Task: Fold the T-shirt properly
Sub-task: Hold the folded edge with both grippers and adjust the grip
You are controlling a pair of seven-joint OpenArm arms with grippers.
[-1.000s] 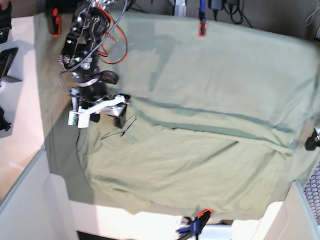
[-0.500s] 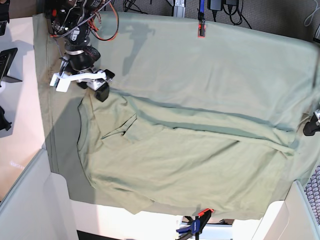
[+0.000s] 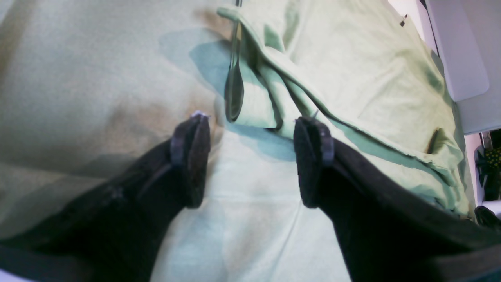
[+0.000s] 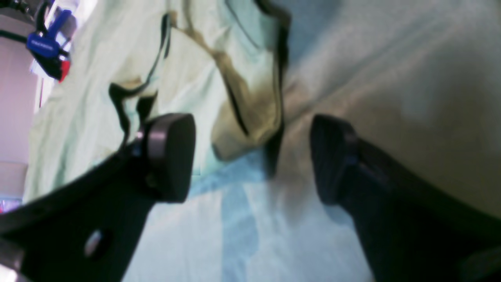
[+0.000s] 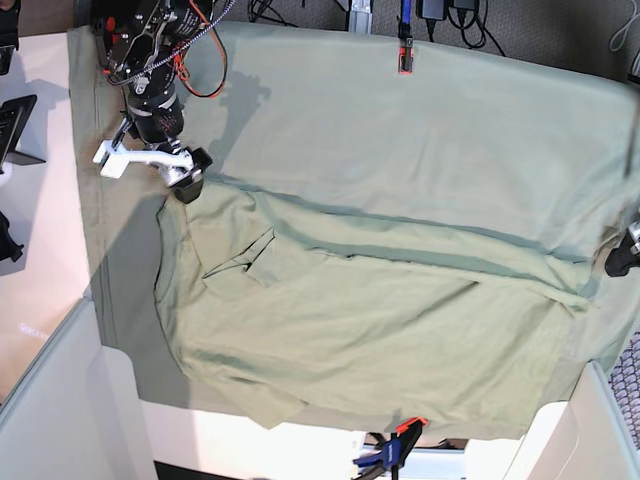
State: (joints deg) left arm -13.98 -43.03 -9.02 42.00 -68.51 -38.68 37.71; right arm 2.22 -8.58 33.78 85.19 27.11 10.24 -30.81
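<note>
So, base view first: the pale sage-green short-sleeved cotton T-shirt point(image 5: 370, 320) is spread mostly flat across the lower half of the bigger flat green tablecloth point(image 5: 420, 130), with a long fold line running across its upper part and a small crumpled flap near its left end. The right gripper point(image 5: 150, 165), white bracket with black tips, hangs just above the shirt's upper-left corner, holding nothing. Only a dark tip of the left gripper point(image 5: 625, 258) pokes in at the right edge, next to the shirt's right end. An orange clamp point(image 5: 404, 57) pins the tablecloth at the far edge, and a blue and orange clamp point(image 5: 390, 450) sits at the near edge.

Left wrist view: the left gripper point(image 3: 250, 156) has its two black fingers point(image 3: 190, 156) partly open, nothing between them. Right ahead is a folded, hemmed edge of the T-shirt point(image 3: 352, 94), layers stacked, lying on the tablecloth point(image 3: 78, 78).

Right wrist view (a bit blurry): the right gripper point(image 4: 250, 156) is spread wide and also empty, hovering over cloth. A rumpled fold of the T-shirt point(image 4: 242, 102) sits just beyond the gap between the pads. The blue clamp point(image 4: 49, 47) shows top left.
</note>
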